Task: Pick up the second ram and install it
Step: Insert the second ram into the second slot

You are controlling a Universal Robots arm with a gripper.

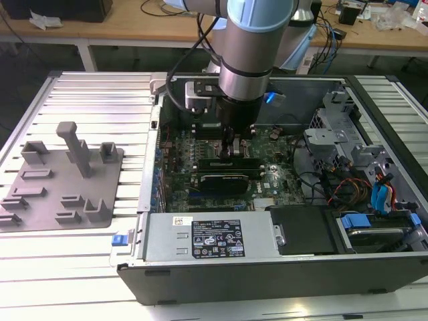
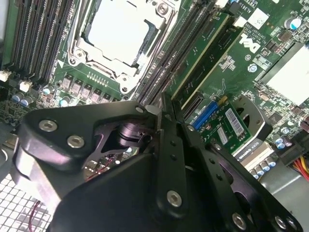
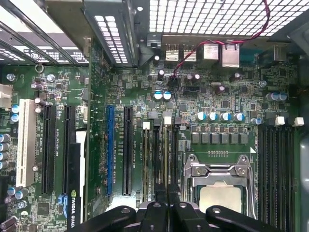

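Observation:
My gripper (image 1: 231, 152) reaches down inside the open computer case (image 1: 154, 200), over the motherboard's memory slots. Its black fingers (image 2: 159, 113) are shut together. In both wrist views the second ram (image 2: 199, 62) (image 3: 167, 159), a narrow green stick seen edge-on, runs straight out from between them and stands in a slot beside the processor socket (image 3: 219, 181). Whether it is fully seated is hidden by the fingers. Another green stick (image 2: 221, 48) stands in the neighbouring slot.
A black expansion card (image 1: 224, 175) lies just in front of the gripper. The power supply (image 1: 207, 237) fills the case's near side and a drive cage with cables (image 1: 334, 140) its right. A grey fixture plate (image 1: 63, 180) rests on the slatted table at the exterior view's left.

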